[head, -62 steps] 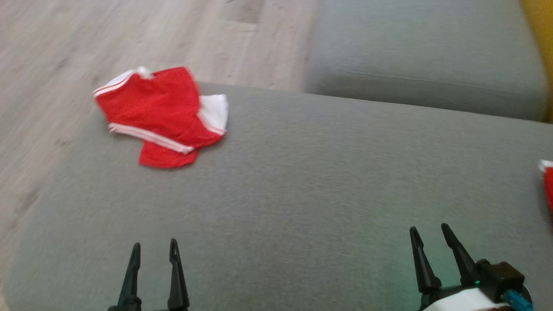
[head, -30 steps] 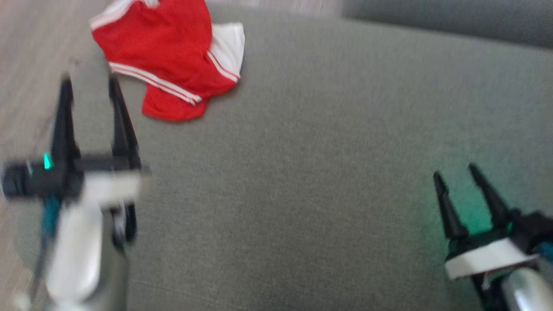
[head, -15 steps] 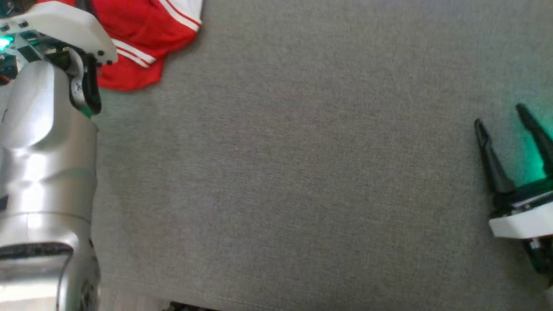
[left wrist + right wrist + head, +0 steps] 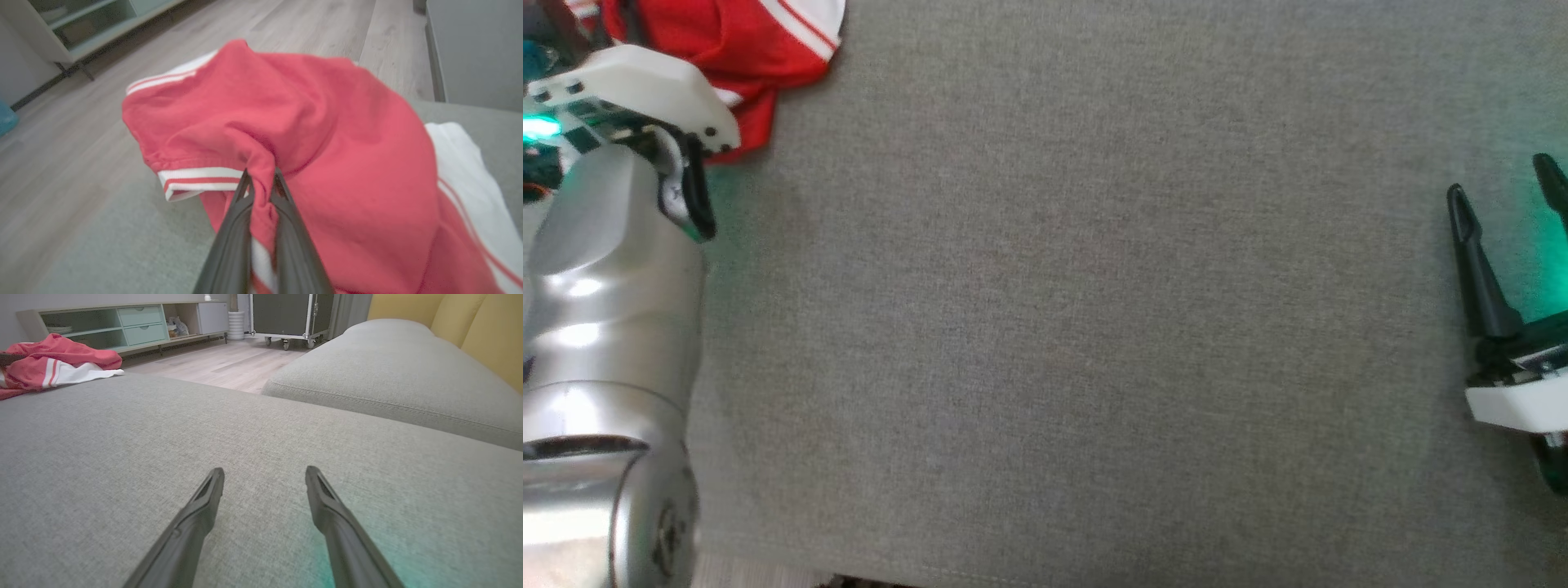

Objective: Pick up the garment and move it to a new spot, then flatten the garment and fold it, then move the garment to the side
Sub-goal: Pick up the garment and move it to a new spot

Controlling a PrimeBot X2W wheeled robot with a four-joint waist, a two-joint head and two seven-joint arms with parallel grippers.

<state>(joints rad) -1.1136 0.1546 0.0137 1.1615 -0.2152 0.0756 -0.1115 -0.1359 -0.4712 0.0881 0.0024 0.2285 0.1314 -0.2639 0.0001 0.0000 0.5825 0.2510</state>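
Reached forward and clamped the left pincer (image 4: 261, 173) on a fold of the red garment (image 4: 327, 143) at the cushion's (image 4: 1094, 327) far-left corner, right pincer (image 4: 264, 471) spread idle; pick-up step in hand, next a lift toward the middle

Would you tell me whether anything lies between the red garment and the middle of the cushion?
Nothing visible does; the left gripper pinches the red garment at the edge of the grey cushion.

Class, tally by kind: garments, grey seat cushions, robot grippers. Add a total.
Red-and-white cloth garments: 2
Grey fabric seat cushions: 2, the near cushion and the far cushion
Dark two-fingered grippers: 2, the left gripper and the right gripper
Total: 6
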